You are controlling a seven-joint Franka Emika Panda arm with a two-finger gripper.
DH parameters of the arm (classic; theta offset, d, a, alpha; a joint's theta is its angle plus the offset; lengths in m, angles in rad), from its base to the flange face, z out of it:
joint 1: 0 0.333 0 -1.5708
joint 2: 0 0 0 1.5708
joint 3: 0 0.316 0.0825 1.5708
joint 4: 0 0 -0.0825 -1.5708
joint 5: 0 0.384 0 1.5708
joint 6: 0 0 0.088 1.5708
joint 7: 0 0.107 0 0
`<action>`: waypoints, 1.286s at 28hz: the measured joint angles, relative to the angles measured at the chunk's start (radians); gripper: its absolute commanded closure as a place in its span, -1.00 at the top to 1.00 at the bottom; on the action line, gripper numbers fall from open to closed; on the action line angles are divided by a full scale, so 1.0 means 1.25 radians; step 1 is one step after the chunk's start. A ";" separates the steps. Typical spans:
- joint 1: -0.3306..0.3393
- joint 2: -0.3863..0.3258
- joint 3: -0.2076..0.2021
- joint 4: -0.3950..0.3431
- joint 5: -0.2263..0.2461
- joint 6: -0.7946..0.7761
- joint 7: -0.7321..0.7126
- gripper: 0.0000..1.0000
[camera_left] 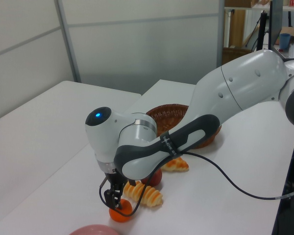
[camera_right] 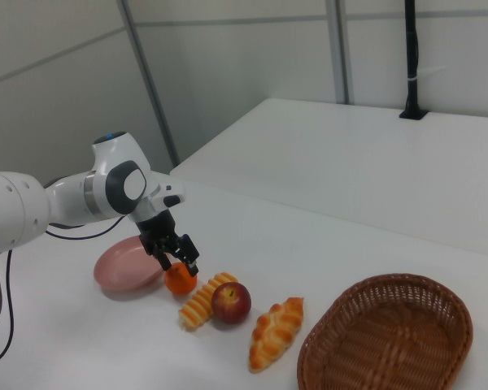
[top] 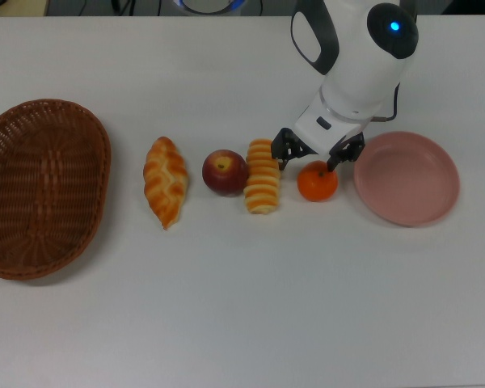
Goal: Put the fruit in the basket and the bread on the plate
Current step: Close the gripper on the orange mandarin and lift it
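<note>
Gripper [top: 314,155] sits low over the mandarin [top: 318,181], fingers spread wide, one on each side of the fruit's far edge in the top view; nothing held yet. Mandarin rests on the tabletop [top: 250,307] between the roll [top: 263,175] and the plate [top: 406,178], just beside both, touching neither as far as the top view shows. Apple [top: 225,171] touches the roll on the other side; braided loaf [top: 166,180] lies further toward the basket [top: 42,187], which is empty and well apart at the top view's left. Plate also empty. Step in hand looks like grasping the mandarin. To do it well: centre the fingers over the fruit's widest part, since they now seem set toward its far side and could squeeze it out; go down far enough to grip below the middle, not the crown. Watch the finger nearest the roll, little room there, a nudge would roll the bread into the apple. Close gently, round smooth fruit slips easily. Lift straight up before moving across, then carry it over roll, apple and loaf high enough to miss them, and release low inside the basket so it does not bounce out. In the left view the fingertips appear near the top of the mandarin.
</note>
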 measured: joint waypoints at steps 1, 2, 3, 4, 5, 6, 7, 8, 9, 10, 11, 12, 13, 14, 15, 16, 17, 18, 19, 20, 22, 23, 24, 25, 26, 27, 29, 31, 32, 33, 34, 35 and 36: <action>0.000 0.000 0.000 0.000 0.000 0.000 0.000 1.00; 0.001 0.000 0.000 0.000 0.000 0.000 0.000 1.00; 0.001 0.000 0.000 0.000 0.000 0.000 0.000 1.00; 0.002 0.000 0.000 0.000 0.000 0.000 0.000 1.00; 0.002 0.000 0.000 0.000 0.000 0.000 0.000 1.00; 0.003 0.001 0.000 -0.001 0.000 0.000 0.000 1.00; 0.004 0.002 0.000 -0.002 0.000 0.000 0.000 1.00; 0.006 0.003 0.000 -0.002 0.000 0.000 0.000 1.00; 0.008 0.004 0.000 -0.003 0.000 0.000 0.000 1.00; 0.010 0.006 0.001 -0.003 0.000 0.000 0.000 1.00; 0.013 0.009 0.001 -0.003 0.000 0.000 0.000 1.00; 0.017 0.011 0.001 -0.003 0.000 0.000 0.000 1.00; 0.019 0.012 0.001 -0.003 0.000 0.000 0.000 1.00; 0.022 0.014 0.001 -0.003 0.000 0.000 0.000 1.00; 0.025 0.015 0.001 -0.003 0.000 0.000 0.000 0.88; 0.028 0.016 0.001 -0.003 0.000 0.001 0.000 0.82; 0.029 0.017 0.001 -0.003 0.000 0.001 0.000 0.78; 0.030 0.018 0.001 -0.003 0.000 0.001 0.000 0.72; 0.031 0.019 0.001 -0.003 0.000 0.001 0.000 0.63; 0.032 0.020 0.001 -0.003 0.000 0.001 0.000 0.49; 0.033 0.021 0.001 -0.003 0.000 0.001 0.000 0.31; 0.033 0.022 0.001 -0.003 0.000 0.001 0.000 0.19; 0.033 0.023 0.000 -0.004 0.000 0.001 -0.001 0.09; 0.032 0.024 0.000 -0.004 0.000 0.001 -0.003 -0.10; 0.032 0.025 0.000 -0.004 0.000 0.001 -0.008 -0.21; 0.031 0.026 0.000 -0.004 0.000 0.001 -0.012 -0.30; 0.030 0.027 0.000 -0.004 0.000 0.001 -0.024 -0.39; 0.029 0.029 0.000 -0.004 0.000 0.001 -0.032 -0.43; 0.029 0.030 0.000 -0.004 0.000 0.001 -0.037 -0.46; 0.028 0.030 0.000 -0.004 0.000 0.001 -0.038 -0.46; 0.028 0.030 0.000 -0.004 0.000 0.001 -0.040 -0.48; 0.028 0.031 0.000 -0.004 0.000 0.001 -0.040 -0.48; 0.028 0.031 0.000 -0.004 0.000 0.001 -0.041 -0.32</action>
